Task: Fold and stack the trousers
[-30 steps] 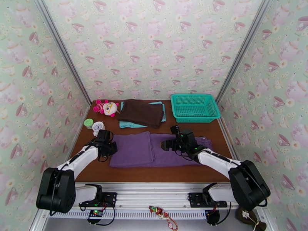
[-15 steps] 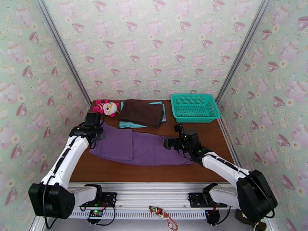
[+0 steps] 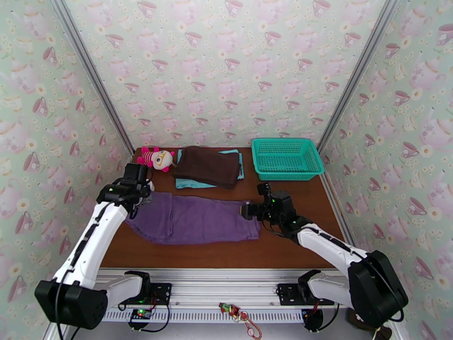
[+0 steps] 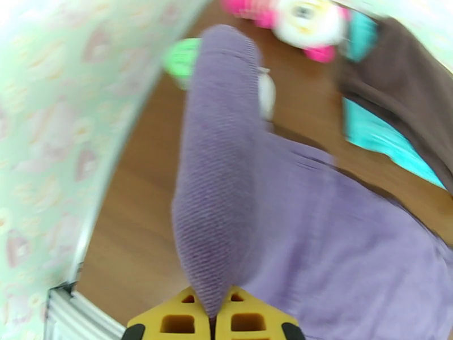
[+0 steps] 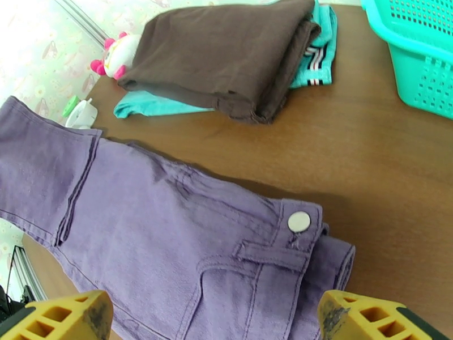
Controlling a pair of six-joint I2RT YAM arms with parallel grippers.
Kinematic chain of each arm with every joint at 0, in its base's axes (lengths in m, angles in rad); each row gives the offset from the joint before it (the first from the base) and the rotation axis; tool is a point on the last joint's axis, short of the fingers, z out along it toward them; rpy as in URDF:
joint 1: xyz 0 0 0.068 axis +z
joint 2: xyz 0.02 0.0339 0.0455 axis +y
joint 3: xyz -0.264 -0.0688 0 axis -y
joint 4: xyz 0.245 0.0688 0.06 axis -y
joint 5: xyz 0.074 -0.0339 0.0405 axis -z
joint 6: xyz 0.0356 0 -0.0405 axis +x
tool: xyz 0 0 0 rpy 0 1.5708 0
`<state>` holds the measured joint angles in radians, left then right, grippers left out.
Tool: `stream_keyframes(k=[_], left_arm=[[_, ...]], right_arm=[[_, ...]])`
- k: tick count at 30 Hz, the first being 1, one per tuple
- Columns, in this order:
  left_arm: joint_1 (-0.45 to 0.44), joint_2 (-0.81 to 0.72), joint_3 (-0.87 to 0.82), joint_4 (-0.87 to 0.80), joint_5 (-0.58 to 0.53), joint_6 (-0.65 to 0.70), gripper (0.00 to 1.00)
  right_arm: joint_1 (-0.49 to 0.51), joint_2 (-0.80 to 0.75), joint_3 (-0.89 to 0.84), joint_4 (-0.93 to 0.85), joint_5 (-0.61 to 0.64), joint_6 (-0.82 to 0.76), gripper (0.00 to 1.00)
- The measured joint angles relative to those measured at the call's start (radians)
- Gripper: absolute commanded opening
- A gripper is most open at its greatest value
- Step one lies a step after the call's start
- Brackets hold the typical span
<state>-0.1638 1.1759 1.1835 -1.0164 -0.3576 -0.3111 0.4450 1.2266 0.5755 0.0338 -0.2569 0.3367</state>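
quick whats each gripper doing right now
Left gripper: closed, pinching the purple trousers.
Right gripper: open, holding nothing, over the trousers' waistband.

- Bright, even light across the overhead view.
- Left wrist view blurred throughout; the wall (image 4: 51, 109) on the left is washed out and pale.
- Right wrist view sharp; a soft shadow on the table (image 5: 368, 143) runs along the far edge of the trousers (image 5: 170, 233).

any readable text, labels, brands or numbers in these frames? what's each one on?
No readable text anywhere.
On the purple trousers, the metal button: no lettering I can make out.
The small white item near the plush toy: too small to read.
The teal cloth: stripes, no letters.
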Motion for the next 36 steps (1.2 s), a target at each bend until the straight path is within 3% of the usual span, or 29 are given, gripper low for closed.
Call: stream_keyframes(k=[10, 17, 26, 36], left_arm=[[-0.273, 0.001, -0.133, 0.203, 0.108, -0.262, 0.00], [-0.443, 0.171, -0.102, 0.286, 0.092, -0.432, 0.00], [-0.588, 0.299, -0.006, 0.323, 0.046, -0.504, 0.00], [-0.717, 0.416, 0.084, 0.342, 0.005, -0.574, 0.00]], right_arm=[[-0.074, 0.077, 0.011, -0.062, 0.049, 0.049, 0.95], [-0.087, 0.150, 0.040, -0.084, 0.037, 0.059, 0.78], [-0.087, 0.261, 0.070, -0.150, -0.001, 0.056, 0.61], [-0.098, 0.385, 0.128, -0.144, -0.100, 0.058, 0.15]])
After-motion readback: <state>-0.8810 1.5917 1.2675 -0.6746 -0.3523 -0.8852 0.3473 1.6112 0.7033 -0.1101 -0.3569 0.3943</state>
